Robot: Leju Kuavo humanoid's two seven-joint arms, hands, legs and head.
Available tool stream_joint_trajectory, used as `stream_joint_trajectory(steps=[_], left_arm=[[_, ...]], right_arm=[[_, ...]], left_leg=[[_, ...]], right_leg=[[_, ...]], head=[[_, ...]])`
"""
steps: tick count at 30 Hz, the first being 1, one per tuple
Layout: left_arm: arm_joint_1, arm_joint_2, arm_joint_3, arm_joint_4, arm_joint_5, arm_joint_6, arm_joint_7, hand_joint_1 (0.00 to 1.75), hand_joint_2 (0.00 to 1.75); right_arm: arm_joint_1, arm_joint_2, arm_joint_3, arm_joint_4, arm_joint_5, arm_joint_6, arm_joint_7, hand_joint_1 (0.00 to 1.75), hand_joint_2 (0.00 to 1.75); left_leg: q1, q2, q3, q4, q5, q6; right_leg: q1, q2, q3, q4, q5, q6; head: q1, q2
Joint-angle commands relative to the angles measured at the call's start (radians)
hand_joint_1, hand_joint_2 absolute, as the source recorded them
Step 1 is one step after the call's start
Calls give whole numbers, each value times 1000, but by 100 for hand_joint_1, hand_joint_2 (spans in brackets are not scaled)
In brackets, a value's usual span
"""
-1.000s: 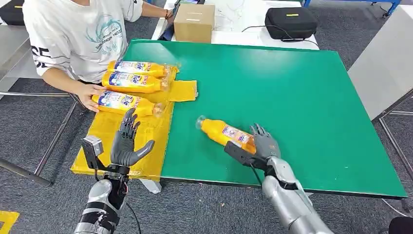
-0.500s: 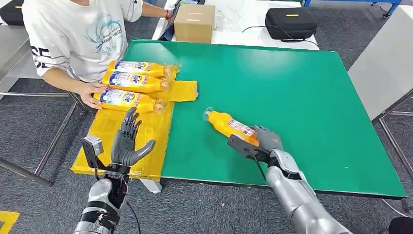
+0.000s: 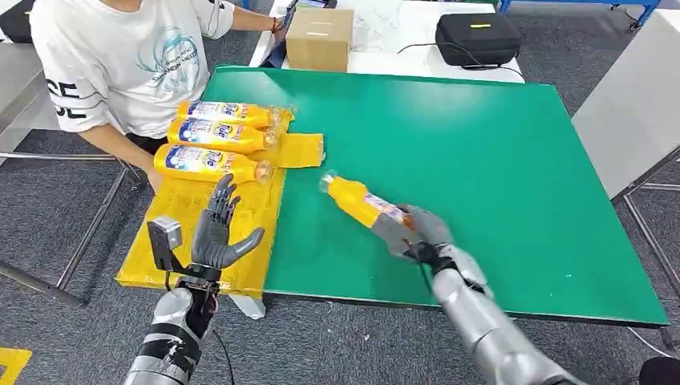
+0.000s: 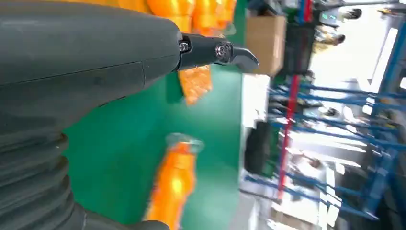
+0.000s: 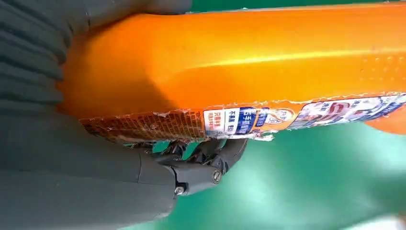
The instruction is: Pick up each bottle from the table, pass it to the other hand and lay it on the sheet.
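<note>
My right hand [image 3: 418, 236] grips the lower end of an orange bottle [image 3: 358, 203] above the green table [image 3: 497, 152], the bottle's clear cap pointing toward the yellow sheet [image 3: 200, 228]. In the right wrist view the orange bottle [image 5: 249, 62] lies across the right hand [image 5: 95, 158], fingers [image 5: 210, 158] curled under it. My left hand [image 3: 218, 233] is raised over the sheet's near part, palm upright, fingers spread, holding nothing. The left wrist view has the bottle [image 4: 174, 182] blurred beyond the left hand [image 4: 86, 62]. Three more bottles [image 3: 212, 132] lie side by side on the sheet's far part.
A person in a white shirt [image 3: 128, 56] sits at the table's far left corner beside the sheet. A cardboard box [image 3: 319, 37] and a black case [image 3: 478, 36] stand on a white table behind. A grey table [image 3: 633, 112] borders the right side.
My right hand has closed on the bottle. The person's hand has left the nearest laid bottle. My left hand shifted slightly right.
</note>
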Motion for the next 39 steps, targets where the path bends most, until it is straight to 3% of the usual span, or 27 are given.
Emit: stream_joint_trajectory(steps=[1, 12, 20, 39], left_arm=[[-74, 13, -126, 58, -34, 77, 70, 0, 175], [-109, 13, -187, 103, -17, 89, 110, 0, 175], [-114, 22, -249, 74, 74, -22, 129, 0, 175], [-112, 30, -242, 45, 245, -70, 186, 0, 175]], right_arm=[[98, 175, 24, -214, -97, -138, -92, 175, 175], [88, 210, 88, -209, -134, -184, -132, 175, 175], [41, 220, 166, -140, -139, -167, -167, 175, 175], [92, 232, 328, -81, -91, -145, -184, 175, 175]], left_leg=[[1, -1, -1, 0, -1, -1], [0, -1, -1, 0, -2, -1], [0, 0, 0, 0, -3, -2], [1, -2, -2, -1, -2, -1]], right_leg=[[1, 0, -1, 1, -2, -1], [0, 0, -1, 0, -3, -2], [0, 1, 1, 0, -3, -2], [1, -2, -1, -1, -3, -2]], head=[[0, 0], [1, 0], [0, 0], [1, 0]])
